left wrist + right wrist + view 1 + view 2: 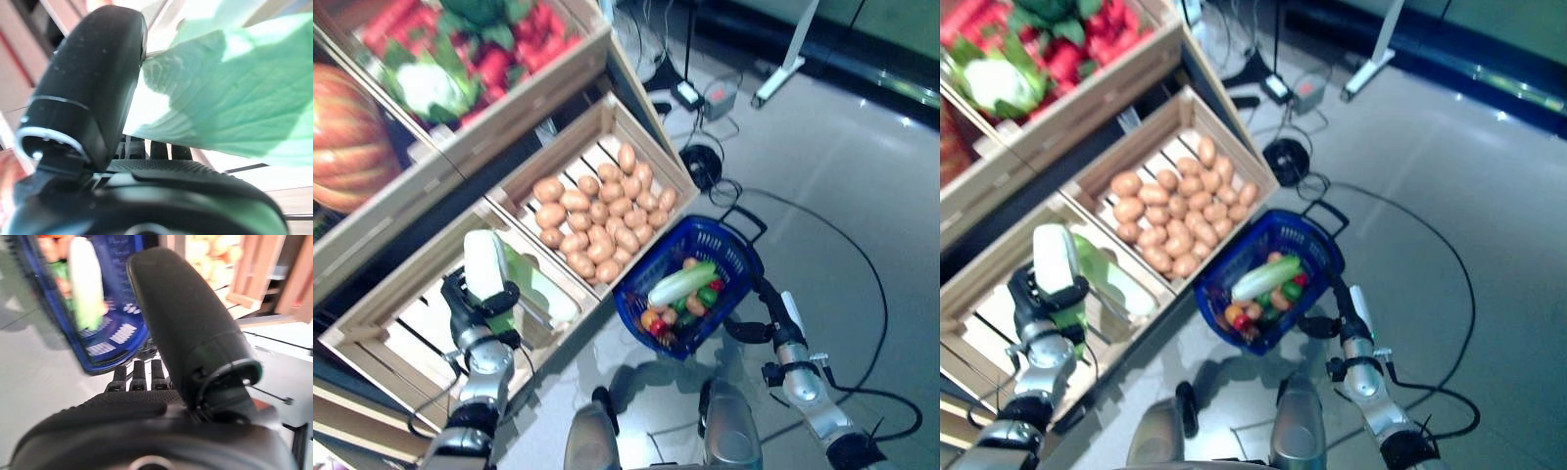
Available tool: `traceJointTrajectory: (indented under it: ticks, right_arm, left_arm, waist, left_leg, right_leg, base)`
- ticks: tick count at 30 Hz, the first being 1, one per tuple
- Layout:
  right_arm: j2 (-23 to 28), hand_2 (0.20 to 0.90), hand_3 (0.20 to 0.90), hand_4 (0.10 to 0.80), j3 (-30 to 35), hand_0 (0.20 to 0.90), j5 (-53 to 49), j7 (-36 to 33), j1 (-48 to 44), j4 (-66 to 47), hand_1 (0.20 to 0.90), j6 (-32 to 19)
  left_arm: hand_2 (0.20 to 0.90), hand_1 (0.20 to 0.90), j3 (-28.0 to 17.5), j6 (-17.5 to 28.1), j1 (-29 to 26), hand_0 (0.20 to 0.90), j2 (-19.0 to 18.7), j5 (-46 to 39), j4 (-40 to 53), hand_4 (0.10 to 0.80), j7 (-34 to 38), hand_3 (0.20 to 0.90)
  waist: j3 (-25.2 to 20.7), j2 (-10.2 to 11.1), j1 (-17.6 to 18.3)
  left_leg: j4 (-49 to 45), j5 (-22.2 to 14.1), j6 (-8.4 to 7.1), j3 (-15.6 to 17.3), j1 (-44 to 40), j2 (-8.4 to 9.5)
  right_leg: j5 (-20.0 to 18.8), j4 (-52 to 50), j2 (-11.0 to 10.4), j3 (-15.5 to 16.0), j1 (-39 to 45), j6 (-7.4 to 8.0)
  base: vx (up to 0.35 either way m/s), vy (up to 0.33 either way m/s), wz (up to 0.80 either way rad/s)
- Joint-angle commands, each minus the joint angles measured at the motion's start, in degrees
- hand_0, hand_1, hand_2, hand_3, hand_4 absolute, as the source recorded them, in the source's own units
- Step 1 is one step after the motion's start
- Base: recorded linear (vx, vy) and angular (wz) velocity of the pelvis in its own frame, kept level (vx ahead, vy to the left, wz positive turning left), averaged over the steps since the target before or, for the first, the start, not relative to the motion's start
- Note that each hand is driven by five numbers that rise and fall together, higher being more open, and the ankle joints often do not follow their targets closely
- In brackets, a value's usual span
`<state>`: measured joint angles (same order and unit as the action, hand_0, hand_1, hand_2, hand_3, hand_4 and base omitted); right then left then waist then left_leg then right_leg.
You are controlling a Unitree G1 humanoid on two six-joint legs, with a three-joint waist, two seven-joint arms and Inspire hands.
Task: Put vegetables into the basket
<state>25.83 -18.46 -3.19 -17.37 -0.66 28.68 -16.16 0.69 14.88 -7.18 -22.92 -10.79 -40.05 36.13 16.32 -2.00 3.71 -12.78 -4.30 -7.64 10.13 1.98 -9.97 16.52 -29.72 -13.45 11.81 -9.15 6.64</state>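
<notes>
My left hand is shut on a white and green leafy cabbage, held upright over the lower left wooden crate. In the left wrist view its green leaf lies across my curled fingers, with the thumb against it. The blue basket is tilted at the crates' front, to the right. It holds a long pale cabbage and several small red, green and orange vegetables. My right hand is open beside the basket, and the basket shows just past its fingers.
More pale green cabbage lies in the lower left crate. Beside it is a crate of potatoes. Above are a crate of cauliflower and red vegetables and a pumpkin. A power box and a stand's foot sit on the floor.
</notes>
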Motion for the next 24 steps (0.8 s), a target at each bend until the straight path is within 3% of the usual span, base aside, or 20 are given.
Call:
traceJointTrajectory:
  ticks: [1, 3, 7, 9, 11, 13, 15, 20, 24]
  right_arm:
    - [-2.53, 0.9, 0.9, 0.8, 3.35, 0.9, -6.57, 6.1, -0.49, -6.01, 0.9, -7.68]
    - [-3.35, 0.9, 0.9, 0.8, 4.09, 0.9, -8.76, 9.29, -0.43, -6.93, 0.9, -6.82]
    - [-4.54, 0.9, 0.9, 0.8, 4.97, 0.9, -16.42, 22.51, -0.41, -10.1, 0.9, -3.32]
    - [-3.86, 0.9, 0.9, 0.8, 4.85, 0.9, -20.6, 29.05, -0.77, -11.77, 0.9, -0.77]
    - [-3.3, 0.9, 0.9, 0.8, 4.9, 0.9, -22.63, 31.12, -1.22, -12.16, 0.9, 0.84]
    - [-1.77, 0.9, 0.9, 0.8, 4.75, 0.9, -27.74, 36.92, -3.1, -12.29, 0.9, 5.29]
    - [-1.08, 0.9, 0.9, 0.8, 4.79, 0.9, -30.46, 39.31, -4.0, -12.75, 0.9, 7.51]
    - [0.81, 0.9, 0.9, 0.8, 4.53, 0.9, -34.71, 45.82, -6.4, -14.01, 0.9, 13.36]
    - [2.19, 0.9, 0.9, 0.8, 3.48, 0.9, -35.93, 47.44, -10.85, -12.98, 0.9, 16.3]
  left_arm:
    - [0.3, 0.3, -4.62, 11.22, 1.34, 0.3, -5.69, 2.13, 9.44, 0.4, -1.73, 0.3]
    - [0.3, 0.3, -5.23, 12.59, 2.42, 0.3, -5.31, -0.2, 13.18, 0.4, -5.88, 0.3]
    - [0.3, 0.3, -5.53, 12.55, 3.1, 0.3, -4.78, -8.88, 22.4, 0.4, -17.41, 0.3]
    - [0.3, 0.3, -4.36, 12.29, 1.73, 0.3, -5.42, -10.88, 25.24, 0.4, -21.13, 0.3]
    - [0.3, 0.3, -3.64, 11.88, 0.71, 0.3, -5.76, -11.93, 26.09, 0.4, -22.74, 0.3]
    - [0.3, 0.3, -1.08, 12.42, -2.8, 0.3, -6.2, -12.97, 26.68, 0.4, -26.11, 0.3]
    - [0.3, 0.3, 0.26, 11.87, -4.5, 0.3, -6.44, -14.89, 26.97, 0.4, -28.91, 0.3]
    - [0.3, 0.3, 4.58, 7.98, -7.58, 0.3, -5.8, -28.0, 27.43, 0.4, -45.85, 0.3]
    - [0.3, 0.3, 6.81, 4.48, -10.61, 0.3, -6.21, -33.93, 23.7, 0.4, -52.8, 0.3]
  waist:
    - [-7.4, 0.9, -1.45]
    - [-8.14, 0.87, -1.96]
    - [-9.63, 1.37, -3.14]
    - [-10.47, 1.73, -3.54]
    - [-10.76, 1.85, -3.67]
    - [-11.69, 2.37, -3.78]
    - [-12.05, 2.69, -3.81]
    - [-12.81, 3.04, -3.52]
    - [-13.16, 3.12, -3.23]
  left_leg:
    - [3.98, 2.3, 2.98, 0.26, -3.51, 2.11]
    - [6.97, 3.33, 2.91, 0.13, -5.0, 2.44]
    - [12.74, 5.01, 2.85, -0.86, -7.67, 2.84]
    - [15.35, 5.99, 2.54, -1.05, -8.83, 2.64]
    - [16.64, 6.46, 2.39, -1.27, -9.38, 2.58]
    - [17.78, 6.6, 2.01, -1.74, -9.45, 2.43]
    - [17.78, 6.42, 1.89, -1.91, -9.24, 2.35]
    - [17.78, 6.12, 1.72, -0.93, -9.64, 1.73]
    - [17.78, 5.78, 1.57, -0.58, -10.37, 1.55]
  right_leg:
    - [-13.4, 18.9, -1.62, 0.05, 9.91, -0.13]
    - [-14.6, 21.55, -1.24, 0.72, 11.61, 0.19]
    - [-16.67, 26.59, -0.35, 2.07, 14.83, 0.78]
    - [-17.54, 28.75, 0.22, 2.88, 16.28, 1.07]
    - [-17.89, 29.7, 0.54, 3.23, 16.94, 1.18]
    - [-18.91, 32.13, 1.3, 3.96, 18.03, 1.43]
    - [-19.42, 33.31, 1.63, 4.2, 18.44, 1.49]
    - [-19.66, 34.15, 2.22, 4.15, 18.78, 1.45]
    - [-19.51, 34.39, 2.4, 3.83, 19.36, 1.45]
  base:
    - [0.087, -0.073, 0.09]
    - [0.084, -0.089, 0.14]
    - [0.049, -0.116, 0.08]
    - [0.056, -0.129, 0.1]
    - [0.043, -0.099, 0.06]
    - [0.042, -0.131, 0.09]
    - [0.009, -0.1, 0.04]
    - [-0.002, -0.084, -0.01]
    - [-0.002, -0.048, -0.02]
